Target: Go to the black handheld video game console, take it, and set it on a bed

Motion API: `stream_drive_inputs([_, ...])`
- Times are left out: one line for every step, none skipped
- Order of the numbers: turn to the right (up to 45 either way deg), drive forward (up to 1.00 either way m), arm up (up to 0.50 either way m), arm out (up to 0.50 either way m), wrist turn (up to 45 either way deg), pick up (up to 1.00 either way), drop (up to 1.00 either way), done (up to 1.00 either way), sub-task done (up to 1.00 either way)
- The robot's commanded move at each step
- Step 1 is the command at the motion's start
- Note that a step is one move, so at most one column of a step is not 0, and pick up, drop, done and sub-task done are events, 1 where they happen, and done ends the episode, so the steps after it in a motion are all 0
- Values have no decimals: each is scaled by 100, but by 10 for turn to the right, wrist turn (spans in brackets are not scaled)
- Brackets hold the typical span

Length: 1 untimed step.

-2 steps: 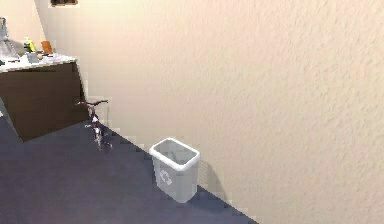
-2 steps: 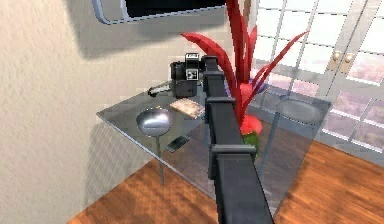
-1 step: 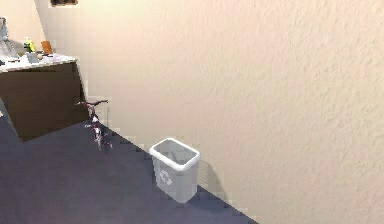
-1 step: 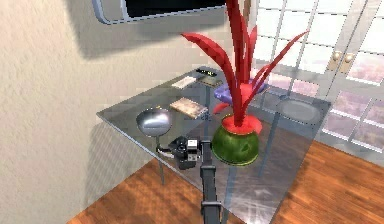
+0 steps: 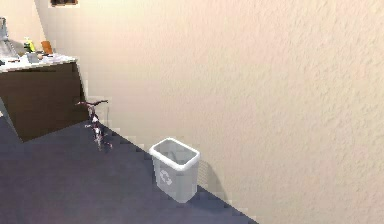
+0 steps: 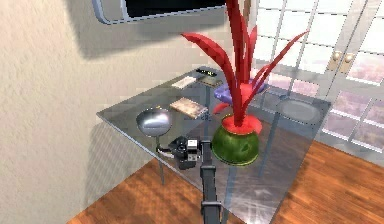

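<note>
In the forward view we face a beige wall [image 5: 260, 80] above dark blue floor, with a white waste bin [image 5: 175, 168] at lower middle and a dark counter [image 5: 40, 95] at upper left. In the arm side view our arm [image 6: 210, 195] rises from the bottom edge. The gripper [image 6: 176, 149] sits at the near edge of a glass table [image 6: 125, 117], just below a metal bowl [image 6: 153, 120]; we cannot tell whether it holds anything. A small dark flat thing [image 6: 207, 73] at the table's far end, upper middle of the frame, may be the black handheld console, though it is too small to be sure. If it is, we judge the reach should pass left of the potted plant [image 6: 238, 145] and clear the bowl and a tan book [image 6: 185, 106] without brushing them. The glass looks slick, so things may slide under a nudge. A wall screen [image 6: 160, 8] hangs at the top, with glazed doors [image 6: 320, 40] at upper right and wood floor [image 6: 330, 185] at lower right.
</note>
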Motion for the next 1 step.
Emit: stream_drive_inputs([0, 0, 10, 0, 0, 0, 0, 0, 0])
